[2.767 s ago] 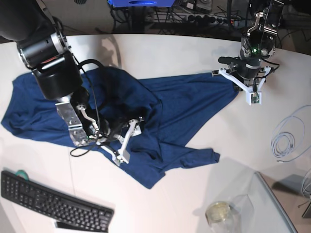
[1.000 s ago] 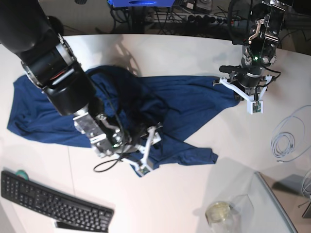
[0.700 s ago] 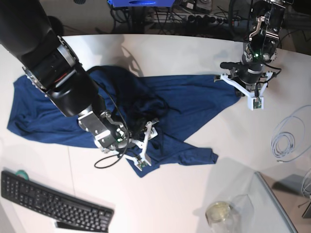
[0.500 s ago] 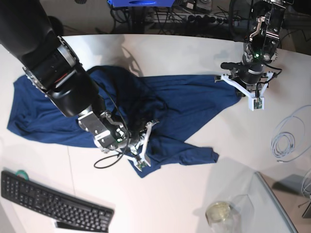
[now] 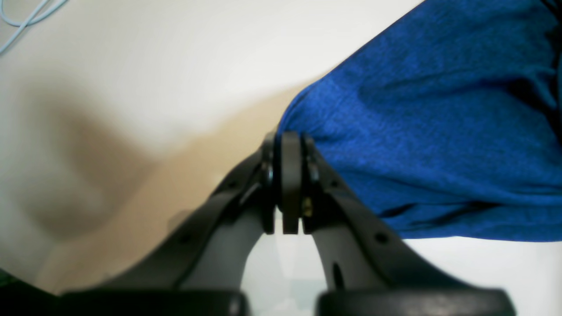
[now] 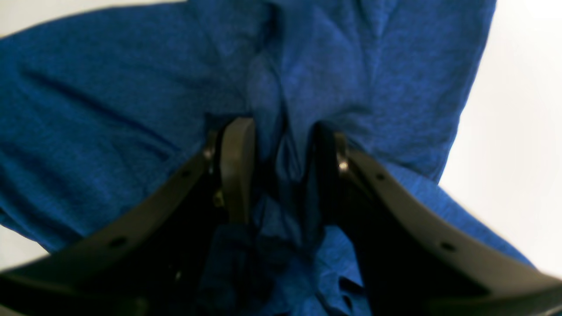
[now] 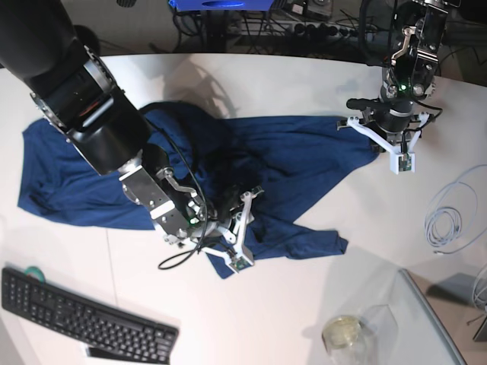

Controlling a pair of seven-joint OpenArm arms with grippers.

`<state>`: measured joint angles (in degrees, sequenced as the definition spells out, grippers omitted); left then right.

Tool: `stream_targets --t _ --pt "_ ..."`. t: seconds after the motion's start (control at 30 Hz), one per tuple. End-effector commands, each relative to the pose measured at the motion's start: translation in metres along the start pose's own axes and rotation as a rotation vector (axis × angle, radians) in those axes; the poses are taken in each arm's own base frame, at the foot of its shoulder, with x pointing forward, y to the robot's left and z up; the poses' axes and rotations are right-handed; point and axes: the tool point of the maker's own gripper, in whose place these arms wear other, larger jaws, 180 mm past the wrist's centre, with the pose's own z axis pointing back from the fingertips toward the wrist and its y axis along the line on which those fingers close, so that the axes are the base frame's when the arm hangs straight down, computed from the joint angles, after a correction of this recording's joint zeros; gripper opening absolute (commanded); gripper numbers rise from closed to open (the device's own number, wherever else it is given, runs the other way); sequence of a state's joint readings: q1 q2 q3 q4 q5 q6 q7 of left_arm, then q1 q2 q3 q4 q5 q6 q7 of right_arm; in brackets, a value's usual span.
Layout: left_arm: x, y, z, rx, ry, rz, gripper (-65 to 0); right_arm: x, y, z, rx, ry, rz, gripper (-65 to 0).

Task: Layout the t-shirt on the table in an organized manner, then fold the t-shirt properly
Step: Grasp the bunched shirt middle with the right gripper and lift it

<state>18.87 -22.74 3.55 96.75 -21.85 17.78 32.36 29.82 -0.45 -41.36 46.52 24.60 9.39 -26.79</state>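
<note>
Our left tool (image 5: 287, 145) pinches the t-shirt (image 7: 304, 163) edge tight. Our right tool (image 6: 281, 175) stands part open around a bunched fold, not squeezing it. The shirt lies crumpled on the counter (image 7: 266, 84). We should pull apart slowly. Folds hide 1 sleeve.

The navy t-shirt (image 7: 297, 163) lies rumpled and spread across the white table (image 7: 266, 84), bunched at its middle.

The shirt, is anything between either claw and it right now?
Nothing visible. The left claw is shut on an edge of the shirt, and the right claw has bunched cloth between its fingers.
</note>
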Motion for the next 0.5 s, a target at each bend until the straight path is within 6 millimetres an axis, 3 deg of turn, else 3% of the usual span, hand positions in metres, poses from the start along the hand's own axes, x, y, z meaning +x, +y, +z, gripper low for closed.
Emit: stream_targets --t 0.0,0.1,0.13,0.2,0.33,0.47 --pt "0.016 0.003 0.002 0.006 -0.051 -0.01 -65.0 0.026 -0.005 0.006 -0.01 -0.057 0.012 -42.9" --pt "0.016 0.003 0.002 0.006 -0.053 -0.01 -65.0 0.025 -0.005 0.005 -0.01 -0.055 0.011 -43.8" --pt "0.017 0.003 0.002 0.006 -0.054 -0.009 -65.0 0.025 -0.005 0.005 -0.009 -0.054 0.011 -48.2" --pt "0.017 0.003 0.002 0.006 -0.056 -0.009 -65.0 0.025 -0.005 0.005 -0.009 -0.056 0.011 -65.0" --pt "0.017 0.003 0.002 0.006 -0.056 -0.009 -65.0 0.023 -0.002 0.006 -0.002 -0.045 0.008 -64.7" --pt "0.018 0.003 0.002 0.005 -0.057 -0.009 -65.0 0.039 0.015 0.021 0.03 -0.084 0.035 -65.0"
